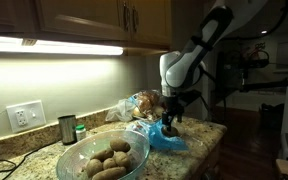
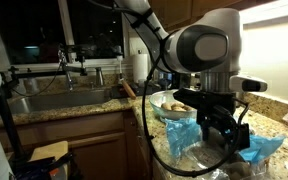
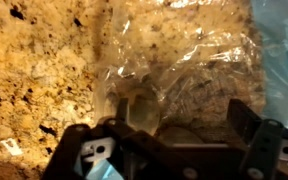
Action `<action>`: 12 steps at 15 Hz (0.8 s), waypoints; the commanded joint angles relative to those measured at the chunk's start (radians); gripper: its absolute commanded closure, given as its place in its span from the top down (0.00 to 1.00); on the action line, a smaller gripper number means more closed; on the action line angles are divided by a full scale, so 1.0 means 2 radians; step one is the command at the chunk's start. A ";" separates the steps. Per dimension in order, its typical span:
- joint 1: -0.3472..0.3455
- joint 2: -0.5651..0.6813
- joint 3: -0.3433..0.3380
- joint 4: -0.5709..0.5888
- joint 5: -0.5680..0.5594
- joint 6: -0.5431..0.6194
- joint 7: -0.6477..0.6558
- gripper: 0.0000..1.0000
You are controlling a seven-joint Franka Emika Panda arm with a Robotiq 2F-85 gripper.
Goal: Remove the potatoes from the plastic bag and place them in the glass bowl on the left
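Observation:
A glass bowl (image 1: pixel 132 158) with several potatoes (image 1: pixel 109 160) stands at the counter's front; it also shows in an exterior view (image 2: pixel 156 100). A clear plastic bag (image 3: pixel 184 60) lies on the granite counter, next to blue plastic (image 1: pixel 166 140) (image 2: pixel 259 148). In the wrist view a pale potato (image 3: pixel 142 108) sits inside the bag by one finger, and a second, darker one (image 3: pixel 176 132) lies between the fingers. My gripper (image 3: pixel 179 125) (image 1: pixel 171 120) (image 2: pixel 220 128) hangs straight over the bag, its jaws wide apart around the bag's contents. I see nothing clamped.
A bread bag (image 1: pixel 139 103) lies at the back by the wall. A metal cup (image 1: pixel 67 128) and a small green item (image 1: pixel 80 130) stand to the bowl's rear. A sink (image 2: pixel 54 100) is beyond the bowl. The counter edge (image 2: pixel 184 172) is near the bag.

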 commanded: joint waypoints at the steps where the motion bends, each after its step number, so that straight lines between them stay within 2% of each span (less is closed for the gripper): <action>1: -0.004 0.024 -0.008 0.023 -0.010 0.008 0.020 1.00; 6: -0.007 0.050 -0.014 0.052 -0.001 0.003 0.018 1.00; 12: -0.015 0.083 -0.002 0.074 0.033 -0.002 0.007 1.00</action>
